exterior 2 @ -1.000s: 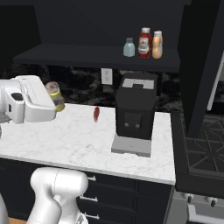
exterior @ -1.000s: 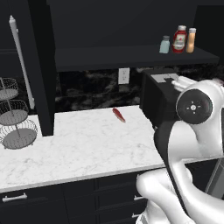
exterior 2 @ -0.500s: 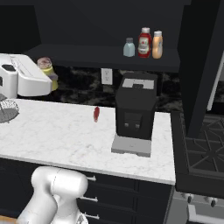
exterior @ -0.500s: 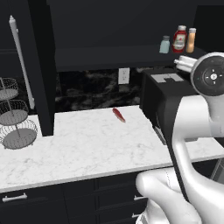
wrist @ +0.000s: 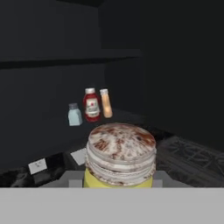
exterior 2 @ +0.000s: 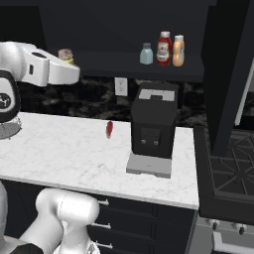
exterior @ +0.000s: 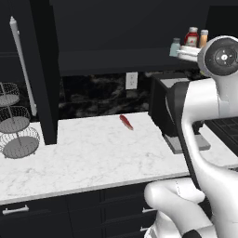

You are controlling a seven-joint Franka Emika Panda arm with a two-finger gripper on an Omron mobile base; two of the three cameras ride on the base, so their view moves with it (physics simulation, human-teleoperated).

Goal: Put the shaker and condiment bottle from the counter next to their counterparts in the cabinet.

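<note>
Yellow-green, the shaker [wrist: 120,159] sat pinched in the gripper [exterior 2: 68,63], held up at the height of the cabinet [exterior 2: 144,67] shelf. White arm reached level leftward of the pale shaker [exterior 2: 146,53], red bottle [exterior 2: 164,48] and condiment bottle [exterior 2: 178,50] standing there.

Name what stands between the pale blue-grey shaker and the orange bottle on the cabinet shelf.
The red bottle with a white label stands between the blue-grey shaker and the orange bottle, seen in the right base view.

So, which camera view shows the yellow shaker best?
The hand view: the shaker stands large and close there, its speckled grey cap towards the camera. The right base view shows its cap and yellow top small, behind the arm's white hand. The left base view adds nothing clear.
</note>
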